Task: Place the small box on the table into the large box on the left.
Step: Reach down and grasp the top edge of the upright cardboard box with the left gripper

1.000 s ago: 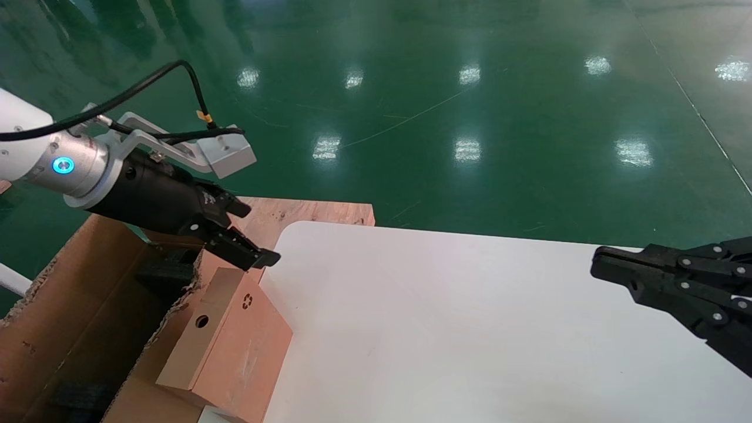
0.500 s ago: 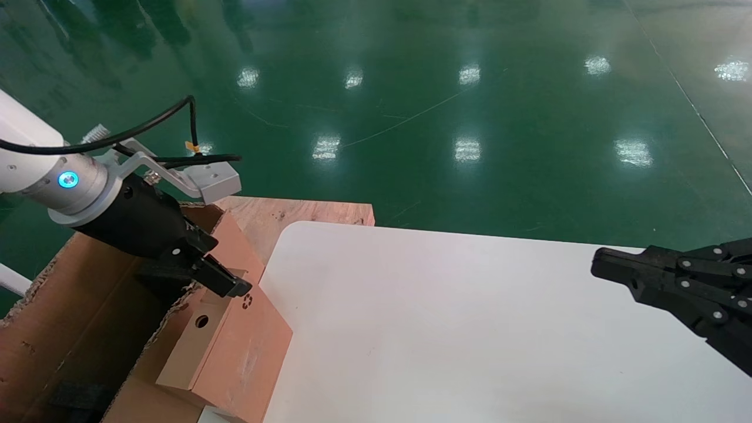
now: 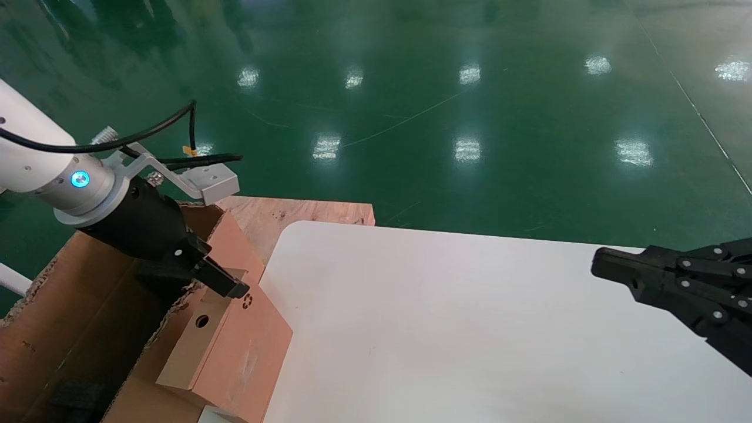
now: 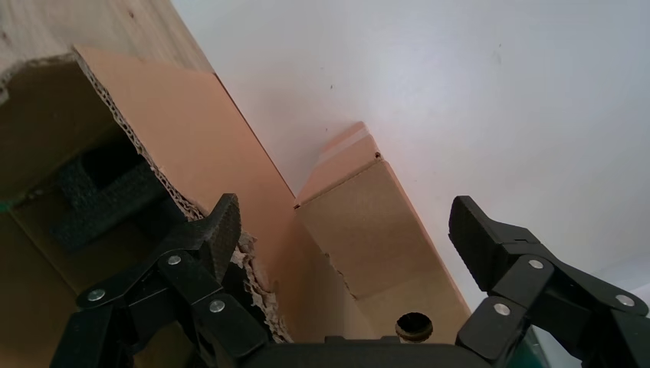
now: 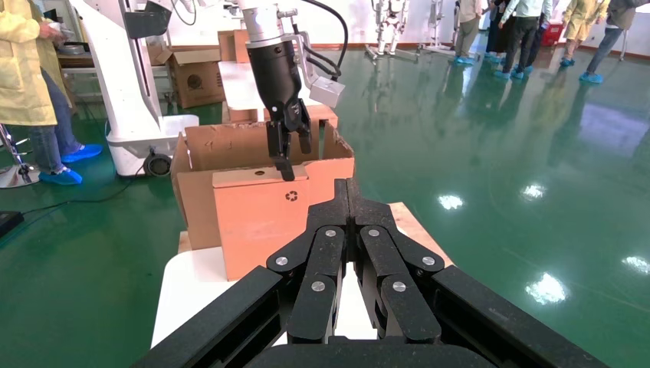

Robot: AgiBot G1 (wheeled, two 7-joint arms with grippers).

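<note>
Against large box (image 3: 76, 329), tilted pinkish small box (image 3: 235, 346)

Showing pinkish-tan on the small box (image 3: 235, 346) with black recycling symbol, brown on the large box (image 3: 70, 317), white on the table (image 3: 470, 329).

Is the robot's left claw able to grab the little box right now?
Probably yes. The left gripper is open and sits right over the small box's top edge, one finger on the table side. Its other finger is by the large box's ragged wall, which might snag.
</note>
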